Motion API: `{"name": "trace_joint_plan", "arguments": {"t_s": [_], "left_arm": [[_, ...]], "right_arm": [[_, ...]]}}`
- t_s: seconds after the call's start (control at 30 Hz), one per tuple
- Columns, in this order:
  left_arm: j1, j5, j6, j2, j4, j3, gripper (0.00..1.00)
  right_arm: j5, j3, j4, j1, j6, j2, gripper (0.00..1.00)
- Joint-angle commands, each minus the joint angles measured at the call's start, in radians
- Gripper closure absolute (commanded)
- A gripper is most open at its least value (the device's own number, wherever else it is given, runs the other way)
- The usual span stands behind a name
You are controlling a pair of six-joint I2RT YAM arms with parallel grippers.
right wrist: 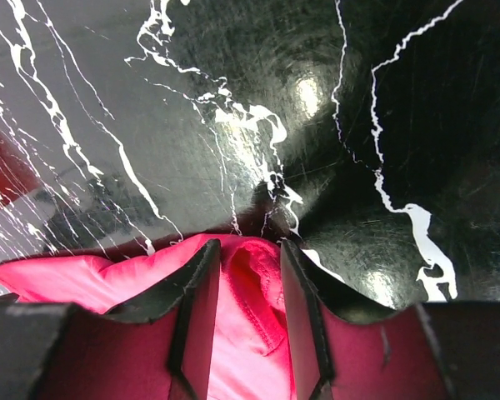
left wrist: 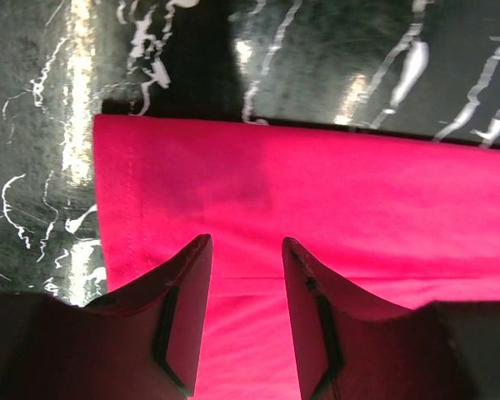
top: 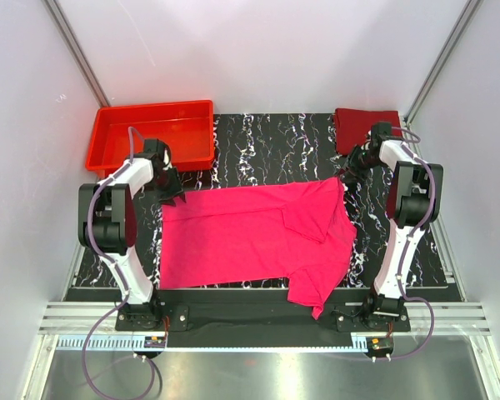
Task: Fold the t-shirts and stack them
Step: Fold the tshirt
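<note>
The magenta-pink t-shirt lies spread on the black marbled table, one sleeve folded in over its middle and its lower right part hanging toward the near edge. My left gripper stands open at the shirt's far left corner, its fingers just above flat pink cloth, nothing between them. At the far right corner, my right gripper is open, its fingers astride a bunched ridge of pink hem. The dark maroon t-shirt lies folded at the back right.
A rigid red plastic tray sits at the back left, just behind my left arm. White walls with metal rails close in the table on both sides and at the back.
</note>
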Motion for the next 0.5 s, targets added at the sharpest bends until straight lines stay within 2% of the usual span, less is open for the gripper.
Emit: {"name": "trace_joint_plan", "arguments": {"t_s": [0.0, 0.13, 0.17, 0.27, 0.37, 0.47], "left_arm": [[0.007, -0.050, -0.009, 0.016, -0.002, 0.016, 0.56], [0.006, -0.076, -0.010, 0.044, -0.004, 0.022, 0.56], [0.006, -0.083, -0.010, 0.048, -0.005, 0.024, 0.56], [0.006, -0.102, -0.013, 0.074, -0.010, 0.031, 0.55], [0.006, -0.100, -0.030, 0.090, -0.010, 0.025, 0.55], [0.006, -0.102, -0.030, 0.102, -0.002, 0.018, 0.55]], "right_arm": [[-0.022, 0.009, 0.010, 0.003, -0.018, 0.005, 0.59], [0.010, 0.014, -0.008, 0.003, -0.018, 0.013, 0.71], [0.018, 0.012, -0.007, 0.003, -0.010, 0.011, 0.80], [0.062, 0.004, -0.002, 0.002, 0.001, 0.006, 0.98], [0.174, -0.025, 0.007, 0.000, 0.033, -0.016, 1.00], [0.224, -0.063, 0.030, 0.000, 0.083, -0.044, 1.00]]}}
